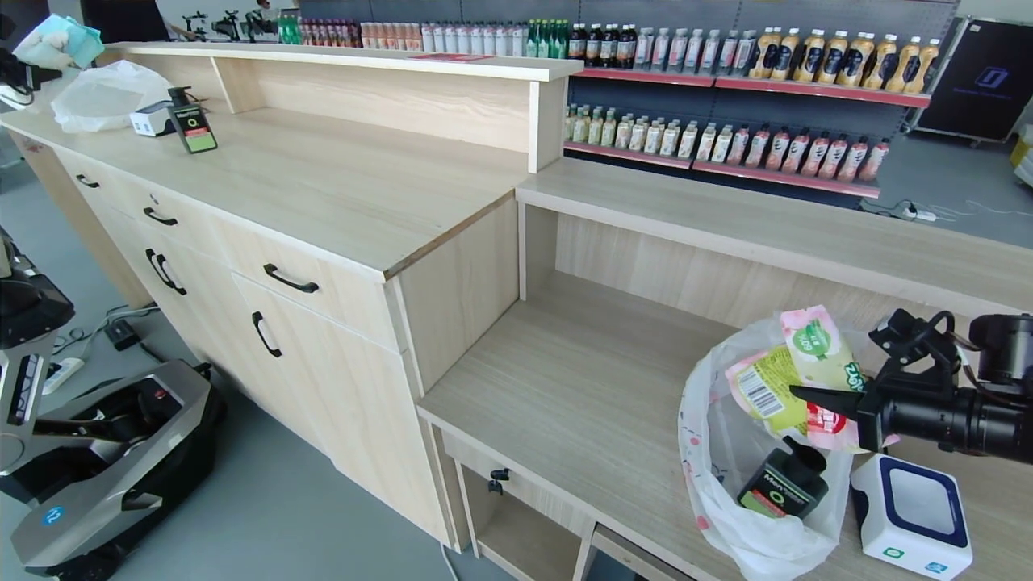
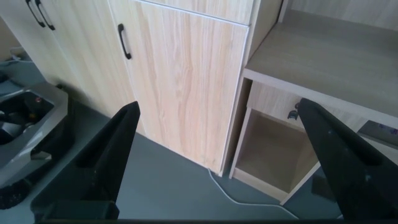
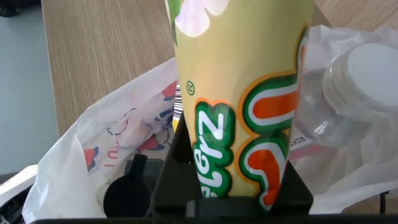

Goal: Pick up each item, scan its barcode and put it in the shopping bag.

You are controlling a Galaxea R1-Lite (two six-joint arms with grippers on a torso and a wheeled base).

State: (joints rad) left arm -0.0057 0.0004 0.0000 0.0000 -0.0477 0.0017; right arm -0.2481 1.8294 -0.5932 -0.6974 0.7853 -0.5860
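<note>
My right gripper (image 1: pixel 823 402) is shut on a yellow-green and pink snack packet (image 1: pixel 795 367), holding it over the mouth of the white plastic shopping bag (image 1: pixel 714 452) on the low counter. In the right wrist view the packet (image 3: pixel 239 118) stands between the black fingers (image 3: pixel 180 162), with the shopping bag (image 3: pixel 106 137) below it. A black bottle with a green label (image 1: pixel 781 484) lies inside the bag; its black cap (image 3: pixel 127 193) shows there too. A clear bottle with a white cap (image 3: pixel 367 81) sits beside the packet. My left gripper (image 2: pixel 224 168) is held open, nearly level, in front of the cabinets.
A white scanner box with a blue frame (image 1: pixel 916 504) stands right of the bag. On the far upper counter (image 1: pixel 323 186) are another plastic bag (image 1: pixel 105 93), a small white box (image 1: pixel 149 121) and a black bottle (image 1: pixel 190 121). Drink shelves (image 1: pixel 726 81) line the back.
</note>
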